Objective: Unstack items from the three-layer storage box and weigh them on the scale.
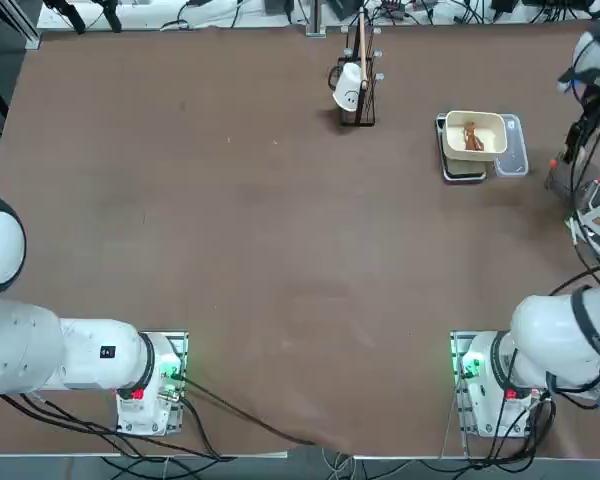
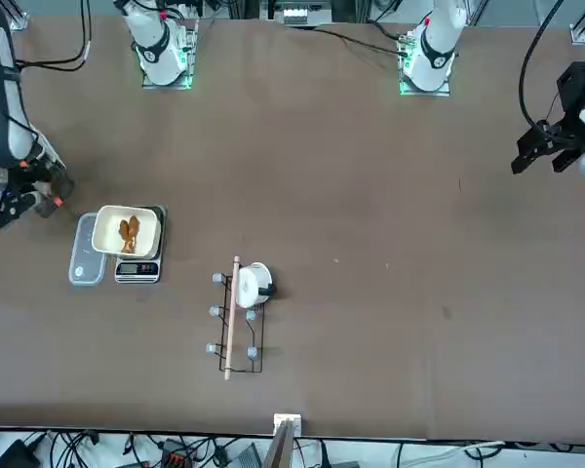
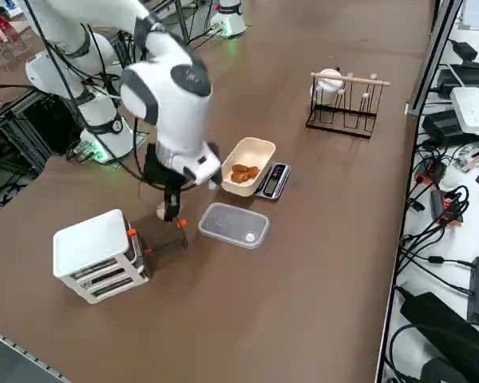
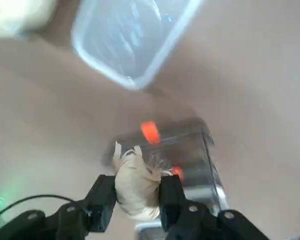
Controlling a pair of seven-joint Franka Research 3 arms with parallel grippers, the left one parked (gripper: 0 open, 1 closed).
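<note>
We've browned pieces [image 3: 243, 173] in the bowl [image 3: 261, 150] — right gripper [image 4: 138, 192] pinching a pale bun [image 4: 137, 187] | weighing it remains

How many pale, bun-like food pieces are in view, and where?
1: the pale piece, held by the right gripper over the clear drawer of the storage box. More may be hidden inside the box.
</note>
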